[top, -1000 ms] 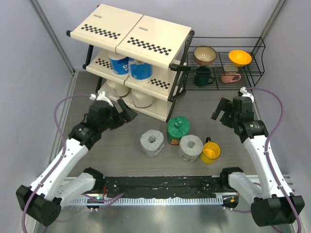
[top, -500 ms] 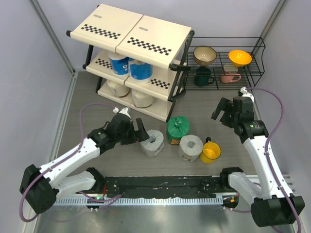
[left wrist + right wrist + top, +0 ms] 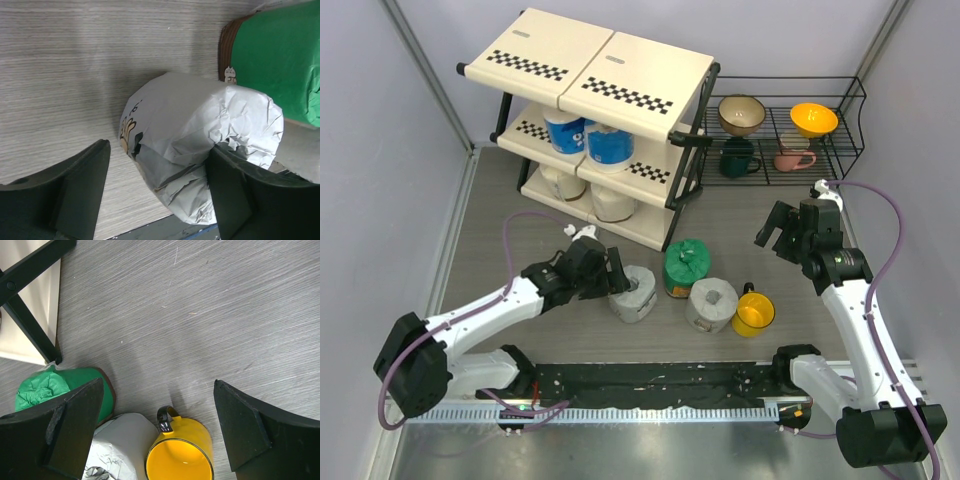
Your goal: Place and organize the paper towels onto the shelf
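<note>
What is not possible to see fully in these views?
Top view: cream rolls on the shelf's lowest tier, mostly hidden by panels above.
Left wrist: green roll, cut off by the right edge.
Left wrist: whether the left gripper touches the grey roll; a finger covers that spot.

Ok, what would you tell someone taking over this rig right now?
Left end effector: open, straddling the left grey roll, not clamped.
Right end effector: open, empty, raised off the table.
Done: two blue-and-white rolls on the shelf middle tier, two cream rolls on the bottom.
Left: that grey roll, the other grey roll, the green roll, all on the table.
</note>
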`<state>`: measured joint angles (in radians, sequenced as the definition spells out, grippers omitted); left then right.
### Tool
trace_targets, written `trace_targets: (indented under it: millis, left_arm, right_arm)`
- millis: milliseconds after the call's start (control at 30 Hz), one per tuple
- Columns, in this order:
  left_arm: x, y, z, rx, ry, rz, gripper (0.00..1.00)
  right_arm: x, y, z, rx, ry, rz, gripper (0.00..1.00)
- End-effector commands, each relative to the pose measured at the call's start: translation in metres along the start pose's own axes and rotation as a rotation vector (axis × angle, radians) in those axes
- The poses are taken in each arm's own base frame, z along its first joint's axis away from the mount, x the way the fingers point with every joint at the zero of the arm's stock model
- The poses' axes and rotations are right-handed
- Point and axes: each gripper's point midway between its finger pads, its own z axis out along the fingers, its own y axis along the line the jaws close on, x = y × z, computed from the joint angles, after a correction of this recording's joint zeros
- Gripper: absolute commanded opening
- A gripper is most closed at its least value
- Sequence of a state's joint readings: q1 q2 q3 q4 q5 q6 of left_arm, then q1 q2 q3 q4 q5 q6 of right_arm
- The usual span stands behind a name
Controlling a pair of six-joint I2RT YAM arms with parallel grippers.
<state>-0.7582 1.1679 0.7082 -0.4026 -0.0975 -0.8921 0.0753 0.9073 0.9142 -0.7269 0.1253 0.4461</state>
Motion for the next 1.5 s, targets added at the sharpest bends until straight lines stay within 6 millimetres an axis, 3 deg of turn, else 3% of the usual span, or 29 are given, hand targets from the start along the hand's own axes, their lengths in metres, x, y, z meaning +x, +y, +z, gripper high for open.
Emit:
trace_targets:
  millis: [0, 133, 300, 467, 567, 633, 667, 733, 767, 933, 967, 1000, 1033, 1133, 1167, 1200, 1233, 1467]
  left_arm:
    - [-0.008, -0.001, 0.007, -0.025, -0.034, 0.007, 0.71]
    - [-0.008, -0.006, 0.004, -0.002, -0.031, 0.005, 0.56]
    - [-0.018, -0.010, -0.009, 0.018, -0.071, -0.012, 0.46]
    - [-0.038, -0.021, -0.047, 0.058, -0.138, -0.030, 0.45]
    - [-0.075, -0.041, -0.097, 0.108, -0.251, -0.031, 0.45]
    - [-0.092, -0.040, -0.123, 0.089, -0.310, -0.024, 0.46]
    - [-0.113, -0.052, -0.151, 0.123, -0.379, -0.016, 0.46]
    - [-0.130, -0.054, -0.175, 0.111, -0.436, -0.010, 0.48]
    - [-0.150, -0.062, -0.196, 0.117, -0.505, 0.010, 0.48]
    - [-0.204, -0.070, -0.237, 0.091, -0.644, 0.012, 0.49]
    - [-0.216, -0.077, -0.254, 0.123, -0.682, 0.005, 0.49]
    - [-0.222, -0.083, -0.256, 0.140, -0.681, 0.020, 0.49]
    - [-0.239, -0.086, -0.275, 0.163, -0.737, 0.000, 0.49]
    - [-0.263, -0.093, -0.286, 0.172, -0.769, 0.011, 0.48]
    - [-0.277, -0.092, -0.304, 0.174, -0.817, -0.007, 0.49]
    - [-0.285, -0.095, -0.300, 0.171, -0.812, -0.005, 0.48]
    - [-0.294, -0.097, -0.313, 0.183, -0.846, -0.014, 0.48]
    - [-0.346, -0.102, -0.336, 0.242, -0.944, -0.080, 0.47]
  right_arm:
    - [-0.009, 0.002, -0.003, -0.010, -0.042, -0.010, 0.96]
    - [-0.009, 0.001, -0.003, -0.008, -0.043, -0.009, 0.96]
    - [-0.007, 0.002, -0.001, -0.012, -0.032, -0.005, 0.96]
    - [-0.008, 0.003, -0.001, -0.010, -0.033, -0.007, 0.96]
    - [-0.008, 0.003, -0.001, -0.009, -0.034, -0.007, 0.96]
    - [-0.008, 0.002, 0.000, -0.008, -0.031, -0.005, 0.96]
    - [-0.008, 0.003, 0.001, -0.009, -0.032, -0.002, 0.96]
    - [-0.006, 0.003, 0.003, -0.012, -0.022, 0.000, 0.96]
    - [-0.005, 0.004, 0.004, -0.016, -0.020, 0.004, 0.96]
    - [-0.001, 0.009, 0.008, -0.041, -0.005, 0.017, 0.96]
    - [-0.001, 0.009, 0.007, -0.038, -0.005, 0.016, 0.96]
    - [-0.001, 0.009, 0.007, -0.040, -0.006, 0.013, 0.96]
    - [-0.002, 0.008, 0.007, -0.036, -0.011, 0.010, 0.96]
    - [-0.002, 0.007, 0.007, -0.033, -0.015, 0.011, 0.96]
    - [-0.001, 0.007, 0.007, -0.036, -0.012, 0.010, 0.96]
    - [0.002, 0.007, 0.008, -0.037, -0.004, 0.015, 0.96]
    - [0.003, 0.007, 0.010, -0.035, 0.002, 0.017, 0.96]
    - [0.005, 0.007, 0.010, -0.039, 0.006, 0.015, 0.96]
